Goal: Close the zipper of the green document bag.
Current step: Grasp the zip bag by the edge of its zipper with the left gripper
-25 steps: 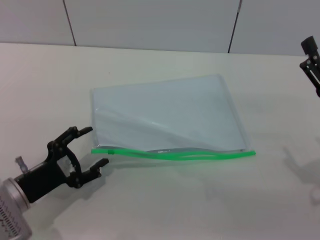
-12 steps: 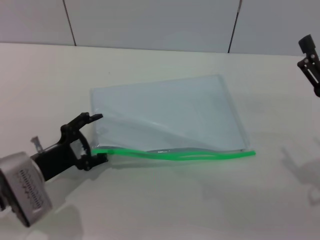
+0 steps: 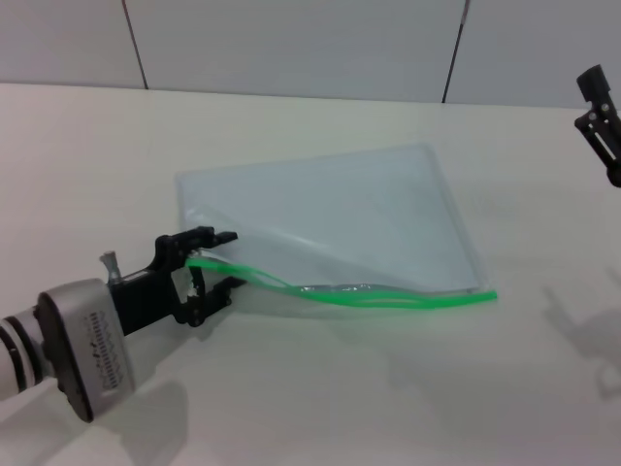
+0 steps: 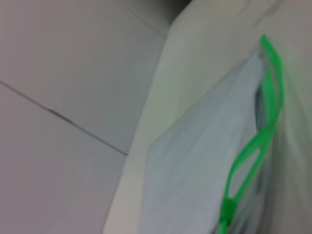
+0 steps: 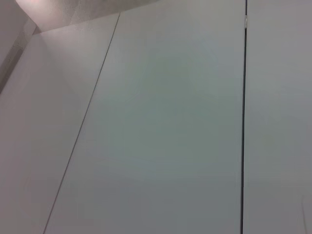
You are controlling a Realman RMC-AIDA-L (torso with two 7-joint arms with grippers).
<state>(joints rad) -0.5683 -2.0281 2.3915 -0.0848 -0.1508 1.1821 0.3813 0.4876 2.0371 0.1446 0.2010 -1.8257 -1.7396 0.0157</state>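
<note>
The green document bag (image 3: 320, 209) lies flat in the middle of the table, a pale translucent pouch. Its bright green zipper (image 3: 388, 297) runs along the near long edge, with the two strips parted in a wavy gap. The left wrist view also shows the bag (image 4: 195, 170) and the split zipper (image 4: 253, 146). My left gripper (image 3: 221, 260) is at the zipper's left end, which is raised off the table and sits between its two black fingers; they still stand apart. My right gripper (image 3: 602, 121) hangs high at the far right edge, away from the bag.
The white table (image 3: 349, 408) extends all around the bag. A grey panelled wall (image 3: 291, 39) runs along the back edge. The right wrist view shows only wall panels (image 5: 161, 122).
My left gripper has moved right onto the zipper's left end, and its fingers have narrowed. That end of the strip has lifted off the table. The right arm stays put.
</note>
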